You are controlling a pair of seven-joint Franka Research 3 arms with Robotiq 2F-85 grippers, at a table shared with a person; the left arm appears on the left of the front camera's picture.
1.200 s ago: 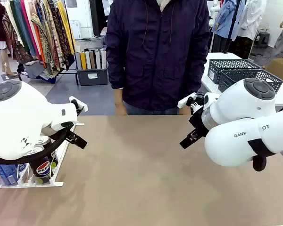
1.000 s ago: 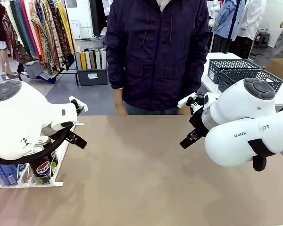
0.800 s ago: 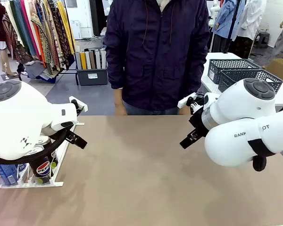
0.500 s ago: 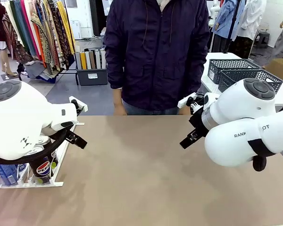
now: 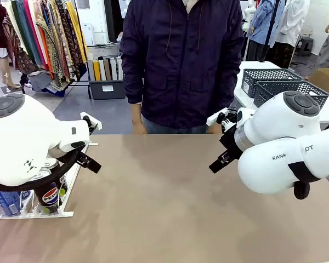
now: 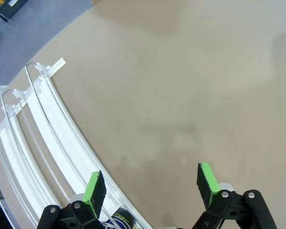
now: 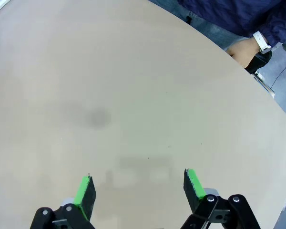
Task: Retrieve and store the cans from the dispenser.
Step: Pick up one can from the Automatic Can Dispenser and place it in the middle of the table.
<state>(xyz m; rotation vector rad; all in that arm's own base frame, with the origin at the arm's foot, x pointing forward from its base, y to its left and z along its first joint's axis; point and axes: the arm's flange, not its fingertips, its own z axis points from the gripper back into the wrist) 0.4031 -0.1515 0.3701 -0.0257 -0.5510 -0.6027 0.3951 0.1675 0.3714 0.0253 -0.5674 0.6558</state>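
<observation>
The left tool (image 6: 150, 183) and right tool (image 7: 139, 191) gape wide, empty; a black Pepsi can (image 5: 50, 196) stands in the white dispenser (image 6: 40, 119).

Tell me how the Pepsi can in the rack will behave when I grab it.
The Pepsi can looks smooth and glossy, so probably slippery in a grip. It is slim and upright, so likely tippy if nudged high. The blue can beside it in the rack may steady it.

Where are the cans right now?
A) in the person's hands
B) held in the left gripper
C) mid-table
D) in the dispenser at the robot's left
D: the cans stand in the dispenser by the left arm; the left gripper is open and empty.
</observation>
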